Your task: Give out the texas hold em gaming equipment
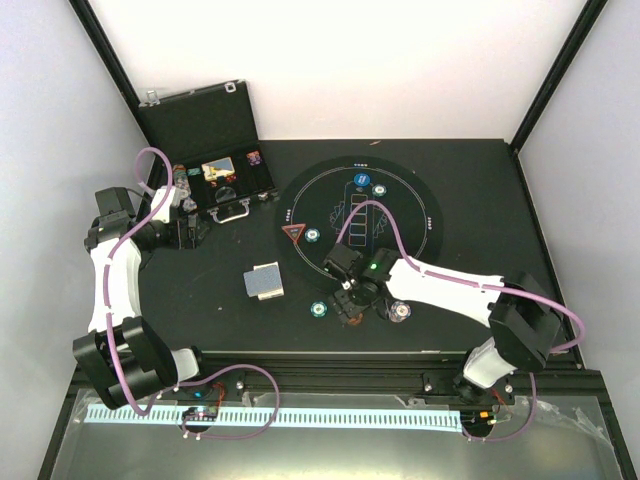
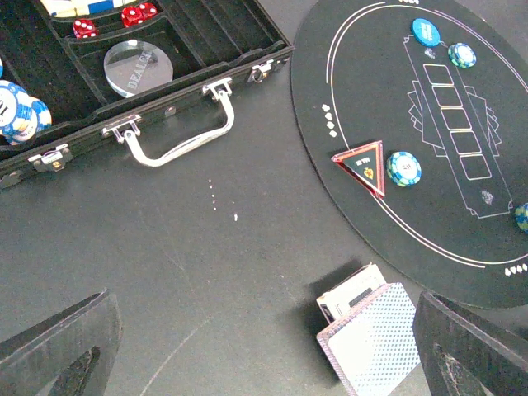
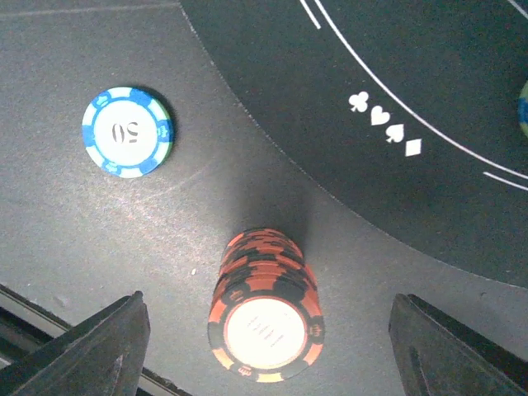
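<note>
My right gripper [image 1: 352, 306] [image 3: 272, 351] is open, its fingers wide apart on either side of an upright stack of orange-and-black chips [image 3: 266, 318] standing on the table just off the mat, not touching it. A blue-and-white 50 chip [image 3: 128, 132] [image 1: 318, 308] lies to its left. A deck of patterned-back cards [image 1: 264, 282] [image 2: 371, 342] leans on its white box. The red triangle marker [image 2: 363, 165] and a teal chip [image 2: 404, 168] lie on the mat's left side; a blue disc [image 2: 426, 31] and a teal chip [image 2: 462, 55] lie farther back. My left gripper [image 1: 188, 232] [image 2: 264, 351] is open and empty.
The open black case [image 1: 205, 130] stands at the back left with a clear dealer button [image 2: 138, 68], red dice [image 2: 132, 15] and blue-white chips [image 2: 16, 107] inside. The round black mat [image 1: 420, 215] covers the table's middle. A grey chip [image 1: 400, 312] lies near the front edge.
</note>
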### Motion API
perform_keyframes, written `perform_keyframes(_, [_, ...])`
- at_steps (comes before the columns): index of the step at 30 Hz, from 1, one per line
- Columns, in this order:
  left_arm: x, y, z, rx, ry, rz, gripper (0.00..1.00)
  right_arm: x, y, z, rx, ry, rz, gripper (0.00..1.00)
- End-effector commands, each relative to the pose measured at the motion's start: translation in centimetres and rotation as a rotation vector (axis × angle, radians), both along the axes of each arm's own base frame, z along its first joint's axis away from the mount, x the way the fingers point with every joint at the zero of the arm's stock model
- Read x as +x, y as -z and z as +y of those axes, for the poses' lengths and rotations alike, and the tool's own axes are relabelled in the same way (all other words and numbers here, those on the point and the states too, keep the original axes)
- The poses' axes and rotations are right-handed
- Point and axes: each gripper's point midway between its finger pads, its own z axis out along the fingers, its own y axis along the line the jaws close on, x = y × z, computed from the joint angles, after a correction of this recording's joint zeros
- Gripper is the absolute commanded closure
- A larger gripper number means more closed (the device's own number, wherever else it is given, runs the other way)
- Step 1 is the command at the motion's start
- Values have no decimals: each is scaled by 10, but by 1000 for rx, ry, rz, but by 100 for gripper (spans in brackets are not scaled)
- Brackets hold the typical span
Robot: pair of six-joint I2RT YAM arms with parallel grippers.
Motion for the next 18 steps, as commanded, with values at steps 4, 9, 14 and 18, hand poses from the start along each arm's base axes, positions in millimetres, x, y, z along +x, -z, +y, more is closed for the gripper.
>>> perform_keyframes(4, [3, -19, 0, -3, 12, -45, 1, -10, 14, -1, -25, -5, 45, 20])
perform_keyframes(9, [3, -20, 0, -1, 14, -45, 1, -10, 23, -3, -45, -8, 51, 24])
perform_keyframes(14, [3, -19, 0, 4, 13, -45, 1, -11, 28, -4, -55, -8, 56, 31])
perform_keyframes(18, [3, -19, 1, 5, 12, -43, 1, -10, 28, -4, -53, -4, 51, 41])
